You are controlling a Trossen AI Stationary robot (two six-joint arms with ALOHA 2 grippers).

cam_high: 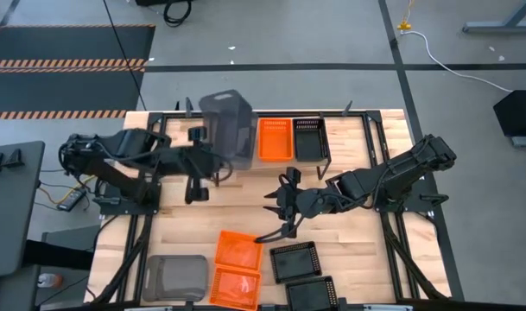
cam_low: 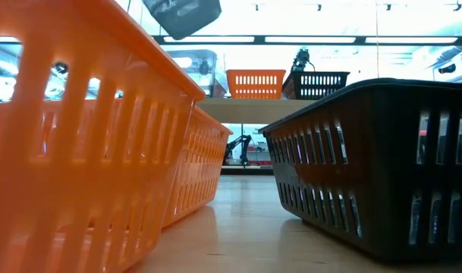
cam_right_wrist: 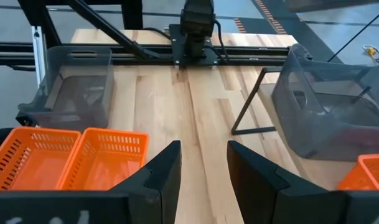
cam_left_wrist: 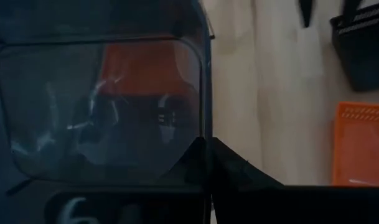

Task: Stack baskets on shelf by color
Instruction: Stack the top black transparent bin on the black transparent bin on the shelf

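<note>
Wood table (cam_high: 349, 250) w/ empty baskets; left claw (cam_high: 212, 162) clamping grey basket (cam_high: 228, 125), right claw (cam_high: 284, 212) part open.

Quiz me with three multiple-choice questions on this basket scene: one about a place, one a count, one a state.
1. The smoky grey translucent plastic basket in the left gripper is:
A) flat on the table
B) held up above the wooden-topped shelf
C) inside a black basket

2. How many bright orange plastic baskets lie on the table, off the shelf?
A) two
B) one
C) four

3. The right gripper is:
A) shut on an orange basket
B) shut on a black basket
C) open, holding nothing

Answers:
1 B: the low view shows it hanging over the shelf board.
2 A: the high view shows two side by side near the table's front edge.
3 C: its fingers stand apart over bare wood.
</note>
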